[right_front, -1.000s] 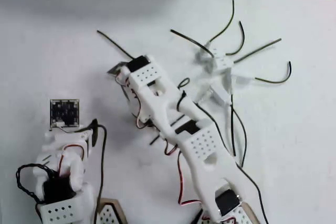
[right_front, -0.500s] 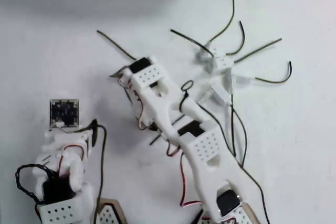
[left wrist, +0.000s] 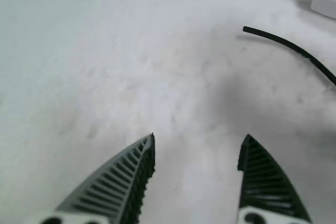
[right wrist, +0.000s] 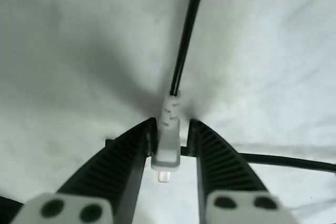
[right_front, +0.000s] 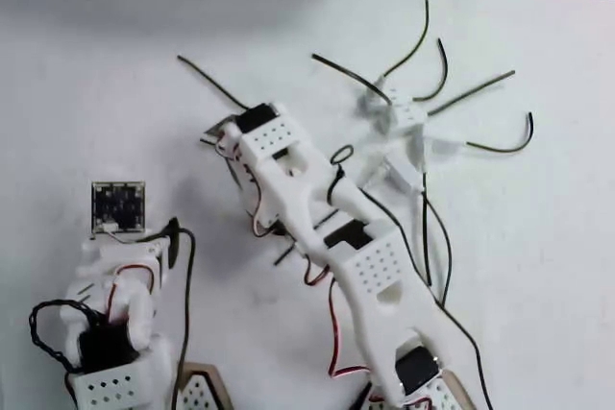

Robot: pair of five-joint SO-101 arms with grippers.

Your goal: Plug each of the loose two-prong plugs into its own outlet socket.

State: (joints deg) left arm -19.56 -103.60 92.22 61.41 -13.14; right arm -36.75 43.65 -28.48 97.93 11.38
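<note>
While the right gripper (right wrist: 170, 128) clamps a white plug (right wrist: 168, 148), black cord (right wrist: 185, 40) trailing, left of the far tangle (right_front: 404, 122), left gripper (left wrist: 197, 144) spread open, near left.

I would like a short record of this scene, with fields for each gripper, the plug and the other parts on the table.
right gripper: shut on a white plug
plug cord: black, runs away from the gripper over the table
left gripper: open, holds nothing, above the table
white cluster: plugs or sockets with black cords, apart from both grippers; cannot tell which is which
</note>
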